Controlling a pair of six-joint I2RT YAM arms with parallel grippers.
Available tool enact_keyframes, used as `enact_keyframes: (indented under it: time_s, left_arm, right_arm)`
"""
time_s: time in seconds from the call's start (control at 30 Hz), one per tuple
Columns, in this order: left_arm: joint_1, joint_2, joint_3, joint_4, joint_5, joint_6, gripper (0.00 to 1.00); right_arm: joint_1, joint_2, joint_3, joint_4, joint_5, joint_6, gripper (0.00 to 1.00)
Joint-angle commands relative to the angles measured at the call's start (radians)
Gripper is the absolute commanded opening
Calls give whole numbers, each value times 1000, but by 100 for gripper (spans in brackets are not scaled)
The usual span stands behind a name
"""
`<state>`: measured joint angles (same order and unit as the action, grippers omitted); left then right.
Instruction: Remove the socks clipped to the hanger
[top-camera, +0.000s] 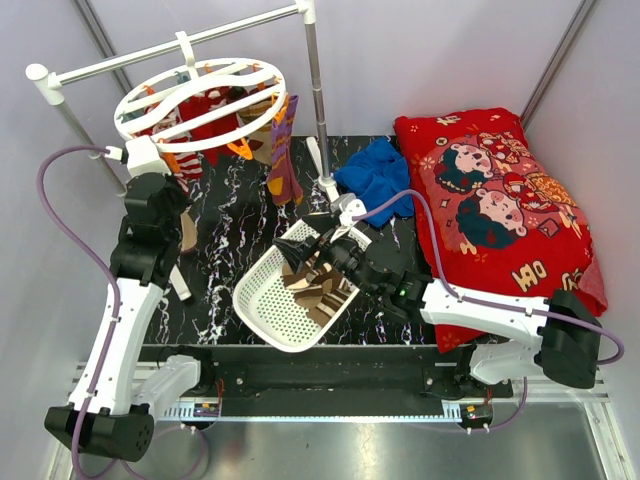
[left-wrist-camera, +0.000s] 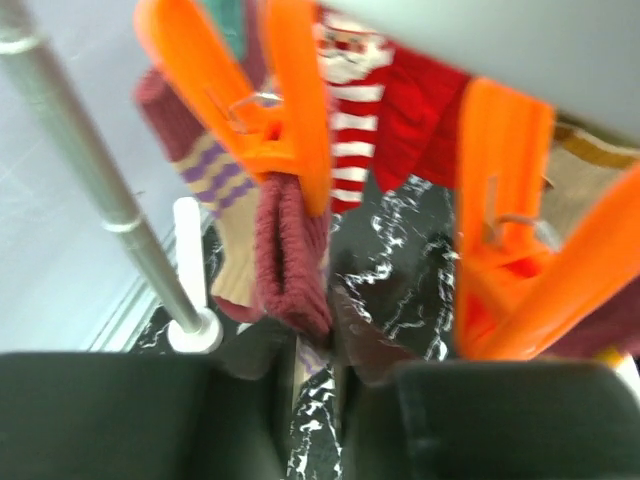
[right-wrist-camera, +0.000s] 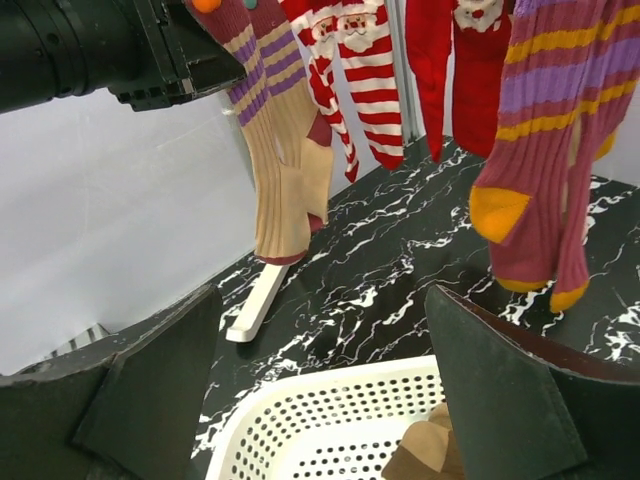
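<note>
Soft, light sock (left-wrist-camera: 290, 260) above my left claw (left-wrist-camera: 315, 372): pinch it near the clip (left-wrist-camera: 270, 130). That claw's state unclear; right claw (right-wrist-camera: 320, 297) open.

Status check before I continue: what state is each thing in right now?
Left gripper: nearly shut by the maroon sock; grip unclear.
Right gripper: open, above the basket.
Hanger: hung up, striped socks clipped on.
Basket: holds brown socks.
</note>
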<state>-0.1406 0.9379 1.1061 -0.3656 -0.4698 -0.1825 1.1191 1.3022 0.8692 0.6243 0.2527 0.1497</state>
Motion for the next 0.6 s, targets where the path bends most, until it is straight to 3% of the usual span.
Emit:
enact_keyframes:
  time_s: [0.0, 0.13, 0.33, 0.57]
  left_arm:
    - [6, -27, 38, 22, 181, -40, 7]
    - [6, -57, 34, -7, 347, -66, 2]
    - [6, -70, 66, -49, 482, -123, 0]
    - [6, -63, 113, -78, 585, -193, 0]
  right_arm:
    - [-1, -8, 2, 48, 68, -65, 90]
    - [-5, 49, 37, 106, 89, -79, 90]
    - [-8, 232, 230, 68, -15, -75, 91]
    - [-7, 416, 392, 51, -3, -78, 91]
